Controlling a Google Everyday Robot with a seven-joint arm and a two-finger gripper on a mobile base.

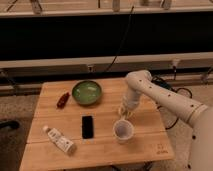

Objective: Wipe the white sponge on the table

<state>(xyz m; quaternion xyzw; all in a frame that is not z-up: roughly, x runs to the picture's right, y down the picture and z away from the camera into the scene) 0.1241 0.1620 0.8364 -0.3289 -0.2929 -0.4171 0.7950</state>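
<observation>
The white sponge point(121, 109) is a small pale block at the tip of my gripper point(124, 112), held above the light wooden table point(145, 137) just right of its middle. The gripper points straight down from the white arm point(150, 90), which reaches in from the right. It is shut on the sponge, and most of the sponge is hidden under it. The translucent cup point(123, 130) stands just in front of the gripper, very close to it.
A green bowl point(86, 92) sits at the back centre with a small red object point(63, 100) to its left. A black phone point(87, 126) lies mid-table. A white labelled bottle point(60, 140) lies at the front left. A small dark logo point(161, 148) marks the front right corner.
</observation>
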